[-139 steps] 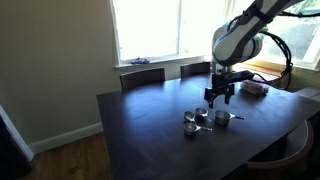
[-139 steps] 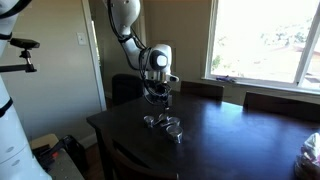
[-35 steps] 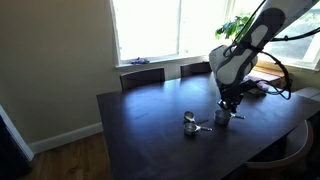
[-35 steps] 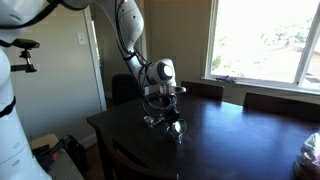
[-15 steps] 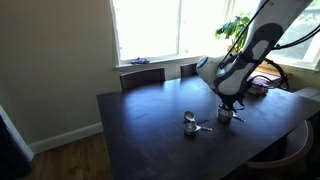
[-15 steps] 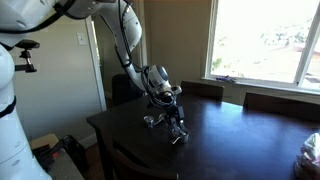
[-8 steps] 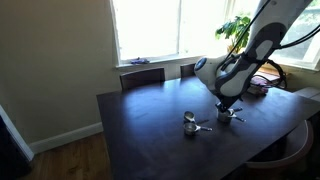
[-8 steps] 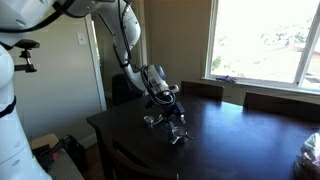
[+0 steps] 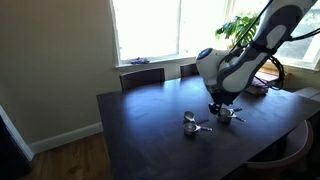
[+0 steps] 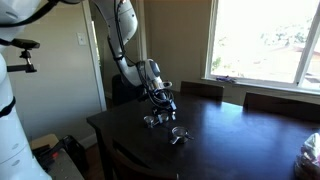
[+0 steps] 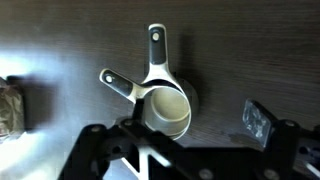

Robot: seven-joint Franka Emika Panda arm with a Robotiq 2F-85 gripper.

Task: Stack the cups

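Note:
Two shiny metal cups (image 11: pixel 166 106) sit nested on the dark table, one handle pointing up and the other up-left. In both exterior views this pair (image 9: pixel 228 116) (image 10: pixel 178 135) rests apart from two single cups (image 9: pixel 190 123) (image 10: pixel 152 120). My gripper (image 9: pixel 215 104) (image 10: pixel 161 100) (image 11: pixel 175 128) hangs open a little above the nested pair, holding nothing. Its right finger pad (image 11: pixel 258 118) stands well clear of the cups. The left finger is mostly hidden in the dark lower part of the wrist view.
A pinkish flat stack (image 9: pixel 255 88) lies behind the arm near the window. Two chairs (image 9: pixel 141 75) (image 9: pixel 195 68) stand at the table's far edge. A blurred brownish thing (image 11: pixel 10 106) shows at the wrist view's left edge. A plant (image 9: pixel 240 25) fills the window corner.
The gripper has opened and let go of the cup it set into the other one. It has lifted up and away from the nested pair.

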